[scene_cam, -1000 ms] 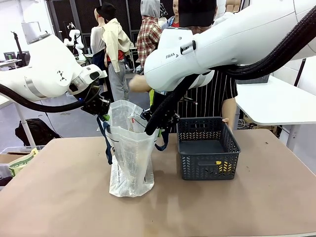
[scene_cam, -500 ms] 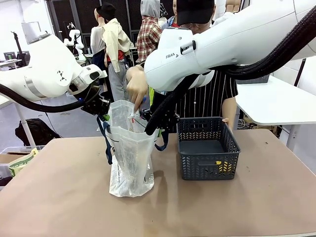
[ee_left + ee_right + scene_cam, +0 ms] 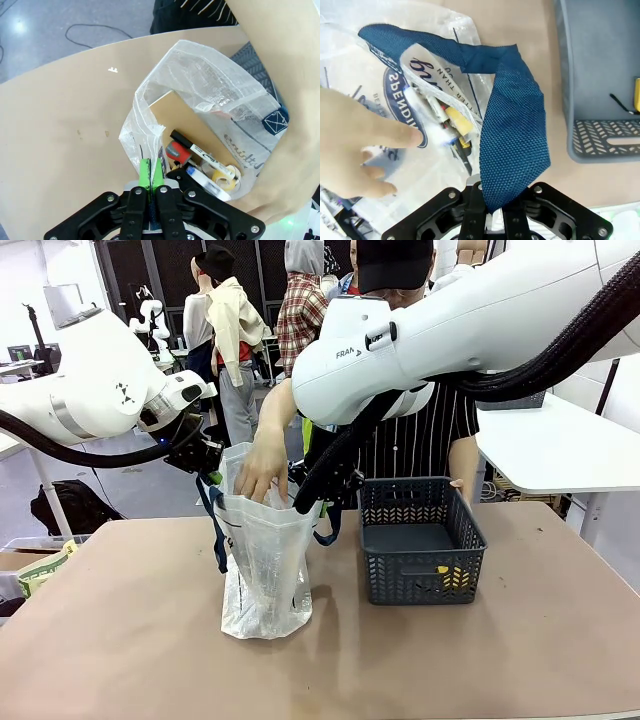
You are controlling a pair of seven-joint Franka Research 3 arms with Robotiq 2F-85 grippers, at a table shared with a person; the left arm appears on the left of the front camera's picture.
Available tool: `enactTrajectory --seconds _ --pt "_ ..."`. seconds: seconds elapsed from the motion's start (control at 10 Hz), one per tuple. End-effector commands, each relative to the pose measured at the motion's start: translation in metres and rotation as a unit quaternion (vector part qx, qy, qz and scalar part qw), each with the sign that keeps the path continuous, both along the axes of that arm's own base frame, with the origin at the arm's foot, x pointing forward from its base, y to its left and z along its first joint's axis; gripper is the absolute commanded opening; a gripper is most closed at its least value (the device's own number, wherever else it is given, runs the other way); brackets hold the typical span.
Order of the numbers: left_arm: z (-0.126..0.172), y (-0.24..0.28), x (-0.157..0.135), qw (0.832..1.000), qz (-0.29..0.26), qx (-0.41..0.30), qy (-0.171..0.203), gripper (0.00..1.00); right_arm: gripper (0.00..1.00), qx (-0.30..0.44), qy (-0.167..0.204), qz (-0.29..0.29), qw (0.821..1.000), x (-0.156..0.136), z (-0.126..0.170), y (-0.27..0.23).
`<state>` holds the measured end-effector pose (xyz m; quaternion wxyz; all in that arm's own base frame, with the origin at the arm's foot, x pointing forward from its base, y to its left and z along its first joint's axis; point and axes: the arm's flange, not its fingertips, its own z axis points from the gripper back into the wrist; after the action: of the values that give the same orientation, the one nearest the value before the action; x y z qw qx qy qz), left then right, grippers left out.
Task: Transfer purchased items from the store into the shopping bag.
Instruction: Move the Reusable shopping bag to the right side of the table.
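The translucent white shopping bag (image 3: 265,560) stands upright at mid-table with its mouth held open from both sides. On its left rim my left gripper (image 3: 212,473) (image 3: 151,169) is shut, green pads pinching the plastic. My right gripper (image 3: 305,492) (image 3: 491,212) is shut on a navy strap handle (image 3: 512,140). A person's hand (image 3: 262,466) (image 3: 360,145) reaches into the bag's mouth. Inside lie a black marker (image 3: 192,147), a red item (image 3: 177,151) and a tape roll (image 3: 223,175). The dark grey store basket (image 3: 420,540) (image 3: 600,75) sits to the bag's right, holding a yellow item (image 3: 455,578).
The person stands at the far side behind the bag and basket, one forearm (image 3: 280,100) over the bag. A tan card (image 3: 182,125) leans inside the bag. Bare brown tabletop (image 3: 120,640) lies in front and to the left. A white table (image 3: 560,445) stands at back right.
The person's hand has come from behind my right arm down into the bag's mouth. Both grippers and the bag have kept still.
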<state>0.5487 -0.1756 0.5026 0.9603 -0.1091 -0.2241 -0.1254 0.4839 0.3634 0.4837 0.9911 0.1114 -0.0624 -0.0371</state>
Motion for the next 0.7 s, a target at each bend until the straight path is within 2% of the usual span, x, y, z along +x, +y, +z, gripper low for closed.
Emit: enactTrajectory --seconds 0.0,0.6 --pt "-0.0002 0.0008 -0.0007 1.0 0.001 0.004 0.0 0.0 0.0 -0.001 0.0 -0.001 1.0 -0.0008 0.0 -0.0008" --pt "-0.0002 0.0008 -0.0007 1.0 0.001 0.004 0.0 0.0 0.0 -0.001 0.0 -0.001 1.0 -0.0008 0.0 -0.0008"
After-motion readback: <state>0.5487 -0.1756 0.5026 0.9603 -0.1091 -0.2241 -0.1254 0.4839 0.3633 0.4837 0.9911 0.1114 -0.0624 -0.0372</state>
